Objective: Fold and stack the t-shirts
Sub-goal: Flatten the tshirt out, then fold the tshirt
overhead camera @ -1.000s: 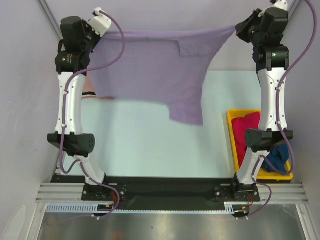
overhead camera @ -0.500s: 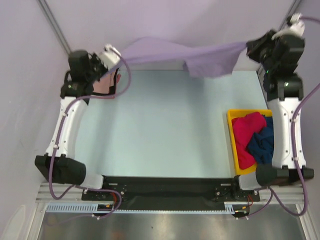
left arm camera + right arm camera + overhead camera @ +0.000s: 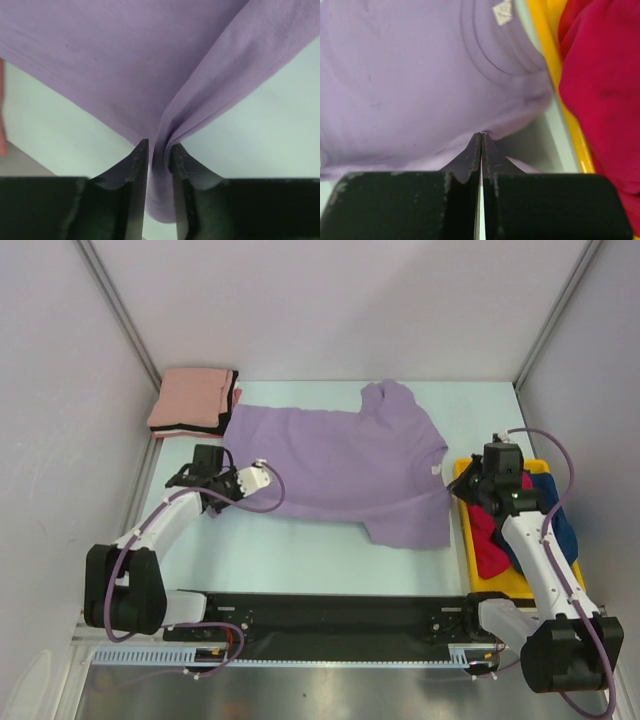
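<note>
The lavender purple t-shirt (image 3: 340, 465) is spread out with its back part on the table and its front edge held above it, hem at the left and collar at the right. My left gripper (image 3: 230, 483) is slightly open around a bunched fold at its left edge, seen close up in the left wrist view (image 3: 159, 150). My right gripper (image 3: 458, 488) is shut on the shirt's right edge near the collar (image 3: 481, 134). A folded salmon pink shirt (image 3: 190, 398) lies on a folded black one (image 3: 195, 430) at the back left. A red shirt (image 3: 488, 530) and a dark blue shirt (image 3: 562, 530) lie crumpled in the bin.
The yellow plastic bin (image 3: 464, 525) stands at the right edge, right beside my right gripper; its rim (image 3: 555, 65) shows in the right wrist view. Walls close the table on the left, back and right. Bare table (image 3: 300, 550) lies in front of the lavender shirt.
Both arms have come down and forward from holding the lavender shirt stretched high in the air. The shirt's back part now lies on the table, its front edge still held up at both ends.
</note>
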`<control>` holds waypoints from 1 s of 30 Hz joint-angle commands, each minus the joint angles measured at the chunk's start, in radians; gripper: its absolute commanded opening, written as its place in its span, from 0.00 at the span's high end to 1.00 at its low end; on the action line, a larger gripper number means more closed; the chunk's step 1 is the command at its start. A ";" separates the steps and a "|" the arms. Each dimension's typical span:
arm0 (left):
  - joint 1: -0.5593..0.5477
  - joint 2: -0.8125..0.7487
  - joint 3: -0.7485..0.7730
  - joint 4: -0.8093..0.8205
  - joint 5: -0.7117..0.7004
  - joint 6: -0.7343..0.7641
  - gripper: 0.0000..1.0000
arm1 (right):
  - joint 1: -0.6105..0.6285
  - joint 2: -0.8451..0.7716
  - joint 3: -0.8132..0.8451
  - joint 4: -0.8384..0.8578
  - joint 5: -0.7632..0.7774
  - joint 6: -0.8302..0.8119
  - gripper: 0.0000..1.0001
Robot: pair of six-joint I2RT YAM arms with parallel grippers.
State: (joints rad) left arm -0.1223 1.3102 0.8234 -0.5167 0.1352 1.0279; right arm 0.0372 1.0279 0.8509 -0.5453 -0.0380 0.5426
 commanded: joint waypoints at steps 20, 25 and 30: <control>0.118 -0.005 0.126 -0.098 0.084 -0.012 0.34 | 0.136 0.176 0.114 -0.142 0.203 -0.090 0.41; 0.161 0.135 0.167 -0.071 0.053 -0.003 0.41 | 0.222 0.158 0.126 -0.332 0.293 -0.020 0.41; 0.178 0.233 0.244 -0.167 0.113 0.053 0.39 | 0.231 0.098 0.006 -0.358 0.254 0.034 0.43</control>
State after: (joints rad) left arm 0.0483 1.5173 1.0065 -0.6113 0.1707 1.0420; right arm 0.2626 1.1736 0.9230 -0.8162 0.1993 0.5255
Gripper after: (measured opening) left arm 0.603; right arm 0.576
